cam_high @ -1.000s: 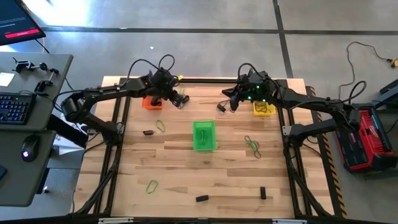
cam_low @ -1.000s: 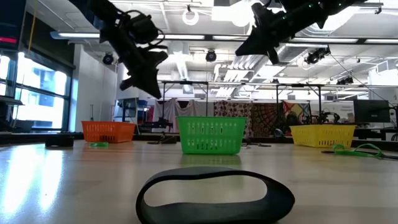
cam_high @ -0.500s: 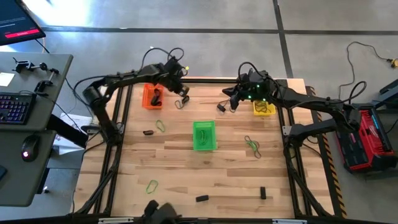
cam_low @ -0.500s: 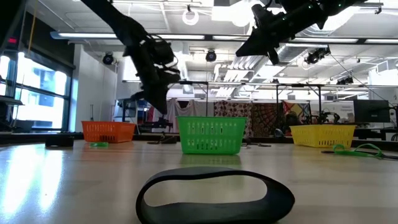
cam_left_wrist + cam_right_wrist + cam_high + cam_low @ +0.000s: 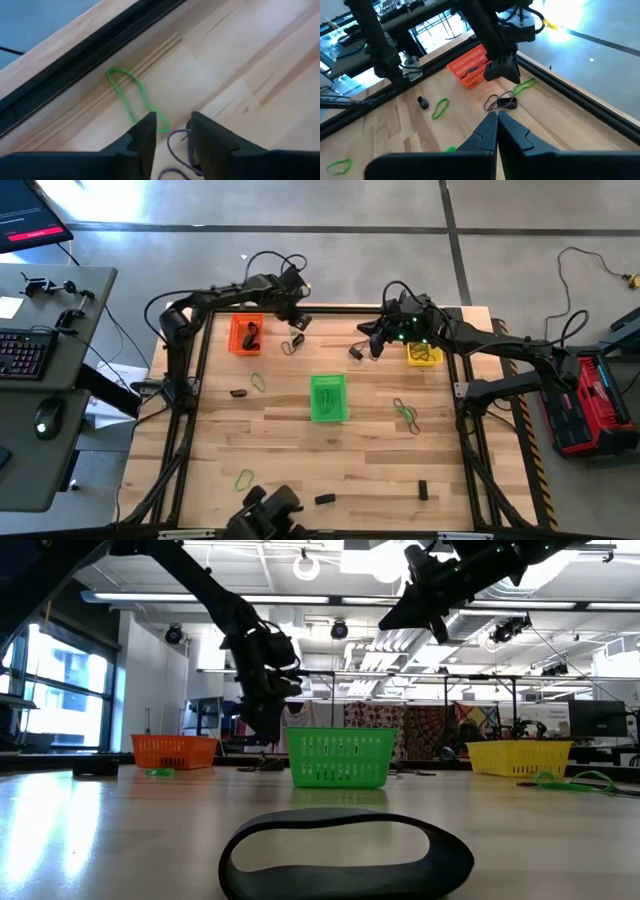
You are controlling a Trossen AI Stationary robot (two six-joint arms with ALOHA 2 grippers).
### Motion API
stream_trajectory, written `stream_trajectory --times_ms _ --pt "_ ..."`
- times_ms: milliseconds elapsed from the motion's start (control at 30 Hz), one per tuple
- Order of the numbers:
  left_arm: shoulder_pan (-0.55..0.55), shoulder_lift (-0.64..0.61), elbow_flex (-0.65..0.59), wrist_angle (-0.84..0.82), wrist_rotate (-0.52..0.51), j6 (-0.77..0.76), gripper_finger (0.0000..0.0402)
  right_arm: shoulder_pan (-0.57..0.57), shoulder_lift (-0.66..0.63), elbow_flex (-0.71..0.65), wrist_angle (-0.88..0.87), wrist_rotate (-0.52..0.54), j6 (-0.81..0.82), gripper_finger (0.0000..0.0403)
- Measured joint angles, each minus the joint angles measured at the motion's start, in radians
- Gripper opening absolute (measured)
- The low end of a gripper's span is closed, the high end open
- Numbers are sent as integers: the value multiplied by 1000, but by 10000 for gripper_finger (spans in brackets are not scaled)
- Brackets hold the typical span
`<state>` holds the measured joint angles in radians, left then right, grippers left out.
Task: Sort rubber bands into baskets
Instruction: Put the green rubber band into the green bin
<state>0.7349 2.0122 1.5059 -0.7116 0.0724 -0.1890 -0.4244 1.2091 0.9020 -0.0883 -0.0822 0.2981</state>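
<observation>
The left end effector [image 5: 296,320] hangs low over the far edge of the worktop [image 5: 330,460], just right of the orange basket [image 5: 244,334], its fingers [image 5: 145,137] spread with a clear gap between them. Directly beneath and just ahead of those fingers lies a green rubber band [image 5: 131,97], a long narrow loop; in the left wrist view its near end sits in the gap between the fingers and its long axis runs away from them towards the dark rail [image 5: 85,55] at the worktop's edge. A dark rubber band [image 5: 296,342] lies on the wood touching or just beside that near end.

The right end effector [image 5: 368,346] waits raised near the yellow basket [image 5: 424,354], fingers pressed together and holding nothing visible. So the left arm is clearly the nearer one for this band.

Other loops lie scattered: a green one [image 5: 259,382] left of the green basket [image 5: 328,397], a tangle [image 5: 405,412] to its right, another green loop [image 5: 244,478] and dark bundles [image 5: 324,499] near the front.
</observation>
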Motion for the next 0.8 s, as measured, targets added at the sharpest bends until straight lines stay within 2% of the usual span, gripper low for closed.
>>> stream_trajectory --times_ms 200,467,800 --pt "1 6 0 10 -109 1 150 0 0 0 0 0 15 0" --pt "19 6 0 34 -82 1 175 -1 0 0 0 0 11 0" --pt "18 51 0 26 -55 4 179 -1 0 0 2 1 8 0"
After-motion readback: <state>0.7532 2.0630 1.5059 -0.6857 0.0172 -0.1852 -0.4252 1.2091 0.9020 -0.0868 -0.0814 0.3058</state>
